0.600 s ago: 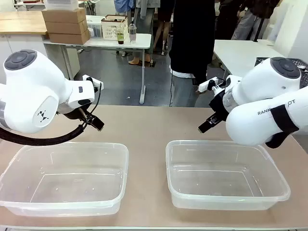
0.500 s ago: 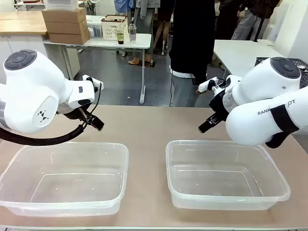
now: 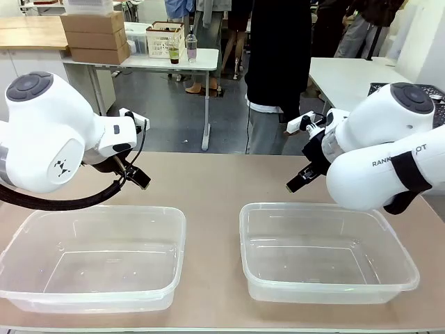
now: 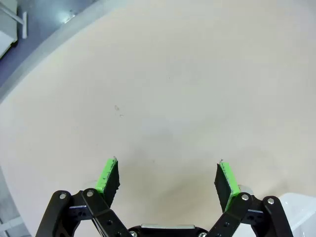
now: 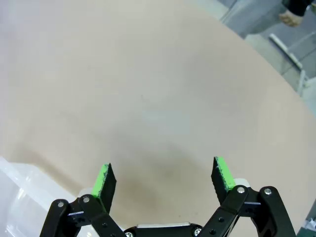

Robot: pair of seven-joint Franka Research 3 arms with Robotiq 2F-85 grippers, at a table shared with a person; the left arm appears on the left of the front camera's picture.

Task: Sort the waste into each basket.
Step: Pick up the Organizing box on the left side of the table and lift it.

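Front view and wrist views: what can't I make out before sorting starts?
Front view: left claw and right claw, fingers seen only side-on.
Left wrist view: left tub, cut off by the bottom-right corner.
Right wrist view: right tub, cut off at bottom left.
Front view: person, cut off by the top edge.

Side by side on the table, near the robot's edge: left tub and right tub, apart. Behind the left tub's far rim, over bare tabletop, left gripper; behind the right tub's, right gripper. Beyond the far edge, a person.
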